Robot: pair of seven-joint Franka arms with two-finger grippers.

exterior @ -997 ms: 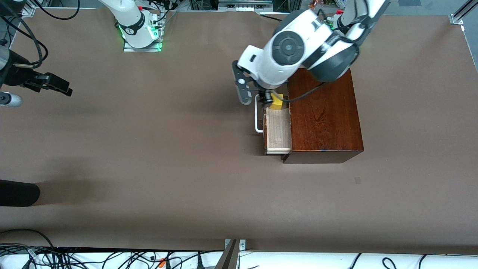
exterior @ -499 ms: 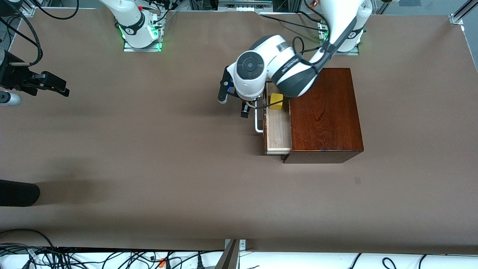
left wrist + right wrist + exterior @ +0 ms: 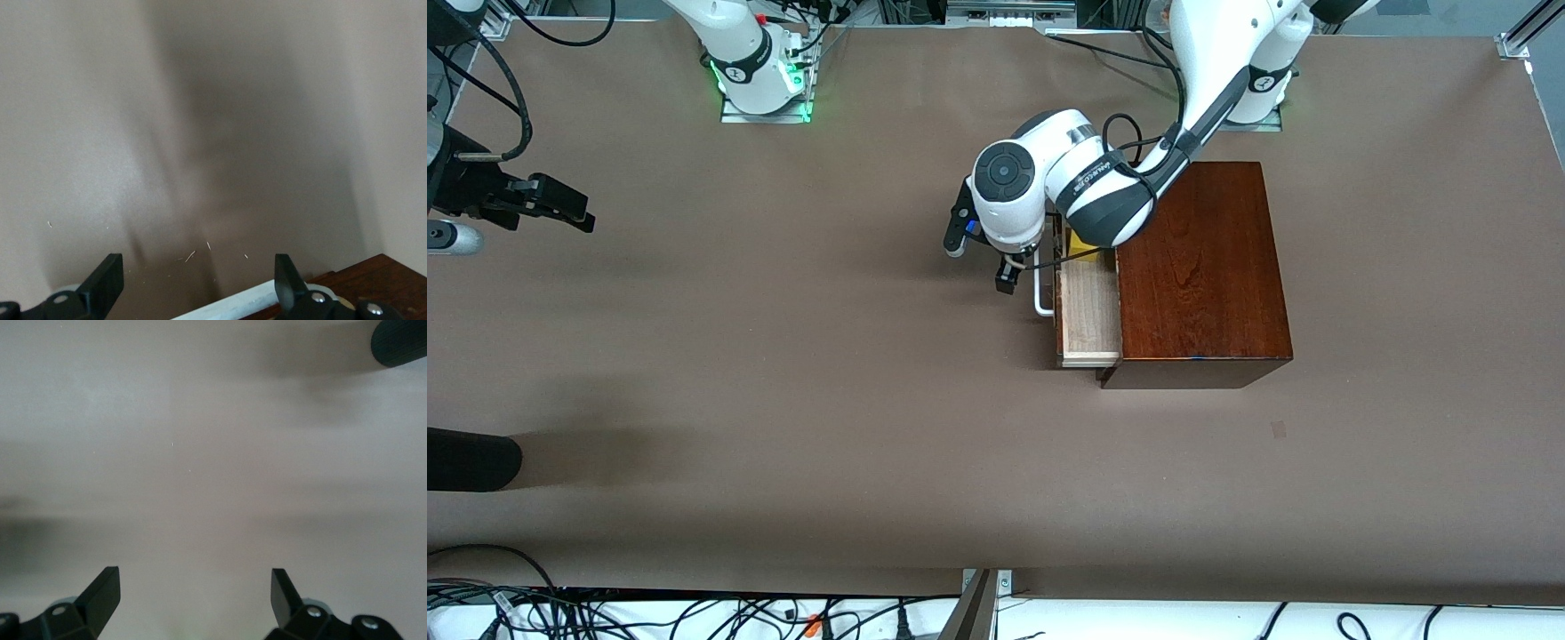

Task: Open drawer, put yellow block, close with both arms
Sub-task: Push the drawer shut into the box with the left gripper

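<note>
The drawer (image 3: 1089, 311) stands pulled out of the dark mahogany box (image 3: 1200, 276), its pale tray showing. Only a sliver of the yellow block (image 3: 1083, 245) shows in the tray, at the end nearer the robots' bases; the left arm's wrist covers the rest. My left gripper (image 3: 978, 264) is open and empty, low in front of the drawer by the white handle (image 3: 1040, 298). In the left wrist view the open left gripper (image 3: 195, 283) has the handle bar (image 3: 247, 303) just past its fingertips. My right gripper (image 3: 560, 206) waits open at the right arm's end of the table, and the right wrist view shows that gripper (image 3: 193, 593) with only bare table under it.
A black rounded object (image 3: 471, 458) juts in at the right arm's end of the table, nearer the front camera; it also shows in the right wrist view (image 3: 400, 340). Cables (image 3: 694, 613) lie past the table's front edge. Brown paper covers the table (image 3: 783, 373).
The left gripper has left the yellow block in the drawer, come off it and dropped down in front of the handle. The right arm has barely moved.
</note>
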